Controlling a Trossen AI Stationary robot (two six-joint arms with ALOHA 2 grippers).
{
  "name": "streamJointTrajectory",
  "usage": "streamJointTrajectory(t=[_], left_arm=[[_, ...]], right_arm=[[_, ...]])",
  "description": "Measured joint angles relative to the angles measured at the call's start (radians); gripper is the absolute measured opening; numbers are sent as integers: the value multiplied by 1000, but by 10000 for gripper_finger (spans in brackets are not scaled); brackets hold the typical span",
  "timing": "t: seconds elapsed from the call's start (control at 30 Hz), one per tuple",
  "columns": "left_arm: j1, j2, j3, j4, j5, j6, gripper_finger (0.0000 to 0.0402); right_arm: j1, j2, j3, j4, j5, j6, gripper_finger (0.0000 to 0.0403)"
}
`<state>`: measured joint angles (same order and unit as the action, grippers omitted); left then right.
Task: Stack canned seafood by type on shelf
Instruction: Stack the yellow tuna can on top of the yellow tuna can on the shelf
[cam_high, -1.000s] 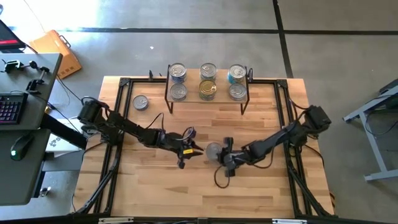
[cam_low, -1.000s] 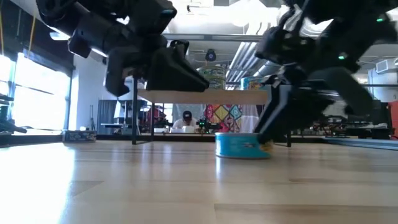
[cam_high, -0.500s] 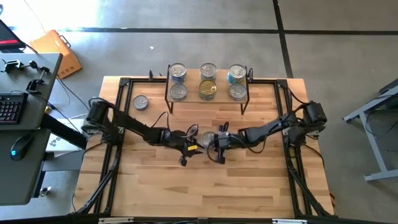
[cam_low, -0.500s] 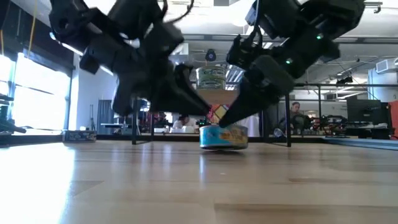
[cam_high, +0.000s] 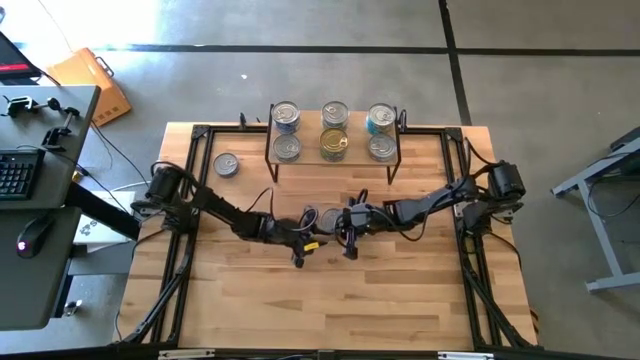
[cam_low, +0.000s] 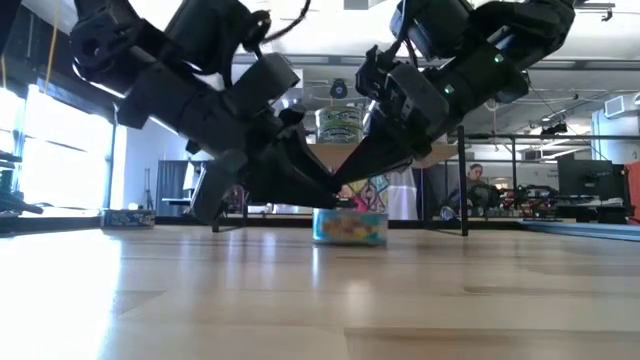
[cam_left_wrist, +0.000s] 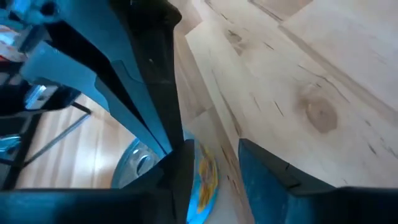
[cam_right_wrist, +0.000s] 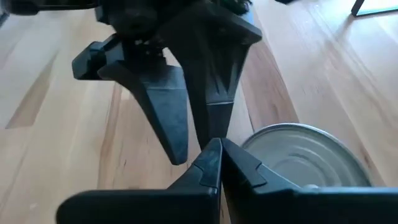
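While both arms crowd the middle of the table (cam_high: 420, 290), the thing that matters is 1 loose tin (cam_high: 327, 217) lying flat on the wood in front of the shelf (cam_high: 333, 147), its silver lid up and its bluish side label showing in the low view. The left gripper (cam_high: 305, 232) sits just beside that tin on its left-arm side, and the left wrist view shows its 2 dark fingers (cam_left_wrist: 180, 174) standing apart with the tin's rim just at the gap; whether they touch it I cannot tell, and it does not look gripped. The right gripper (cam_high: 347, 228) is just on the tin's other side, its fingertips pressed together to a point with nothing between them; in the right wrist view the lid lies beside that point, not within it. So the left gripper looks the better placed: the tin lies straight ahead of its open jaws, and being round it offers no long axis to align to. Behind the tin, the shelf already carries 6 tins on top in 2 rows of 3, with 1 more tin (cam_high: 226, 164) resting on the table off the shelf's left end.
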<state>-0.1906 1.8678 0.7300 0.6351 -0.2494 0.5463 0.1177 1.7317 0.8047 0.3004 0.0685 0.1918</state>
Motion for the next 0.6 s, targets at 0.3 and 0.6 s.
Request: streamJointTrajectory(t=[0.3, 0.6], left_arm=[[22, -7, 2, -23, -24, 11, 153], [131, -6, 1, -113, 145, 12, 82]], right_arm=[[45, -53, 0, -27, 101, 29, 0], [224, -226, 0, -88, 267, -49, 0]])
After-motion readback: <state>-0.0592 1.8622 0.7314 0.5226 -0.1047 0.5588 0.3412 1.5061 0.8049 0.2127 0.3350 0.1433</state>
